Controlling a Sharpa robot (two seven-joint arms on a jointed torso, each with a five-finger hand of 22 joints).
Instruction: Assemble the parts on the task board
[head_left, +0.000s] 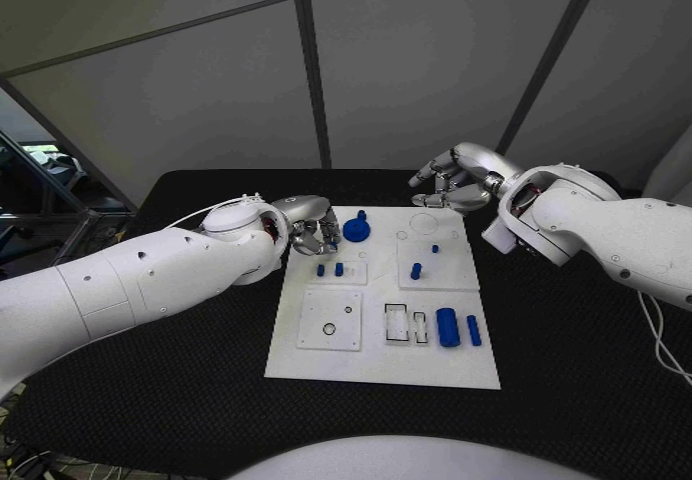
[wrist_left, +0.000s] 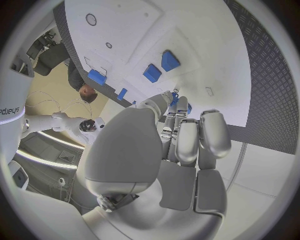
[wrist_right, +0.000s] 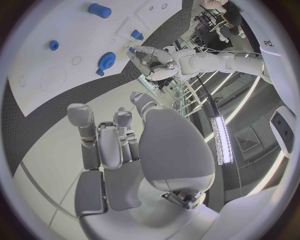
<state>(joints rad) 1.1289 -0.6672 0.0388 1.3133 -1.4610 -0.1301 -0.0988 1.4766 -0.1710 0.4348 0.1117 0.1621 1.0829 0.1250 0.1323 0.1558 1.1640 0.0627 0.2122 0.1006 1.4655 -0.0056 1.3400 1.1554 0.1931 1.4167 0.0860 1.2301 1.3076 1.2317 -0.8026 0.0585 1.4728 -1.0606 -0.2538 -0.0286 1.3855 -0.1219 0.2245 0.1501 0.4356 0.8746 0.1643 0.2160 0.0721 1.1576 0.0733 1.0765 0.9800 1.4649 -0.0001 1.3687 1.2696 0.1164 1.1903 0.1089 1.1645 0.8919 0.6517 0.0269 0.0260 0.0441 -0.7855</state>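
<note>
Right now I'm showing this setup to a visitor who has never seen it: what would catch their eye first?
Probably the white task board in the middle of the black table, dotted with small blue parts. The blue gear-like part near the board's far edge stands out, with the left hand right beside it. The right hand hangs over the table past the board's far edge, fingers curled and holding nothing.

Table (head_left: 173, 400): lying black and textured under the camera.
Wall panels (head_left: 418, 80): standing grey behind the table, dark seams (head_left: 310, 85) running between them.
</note>
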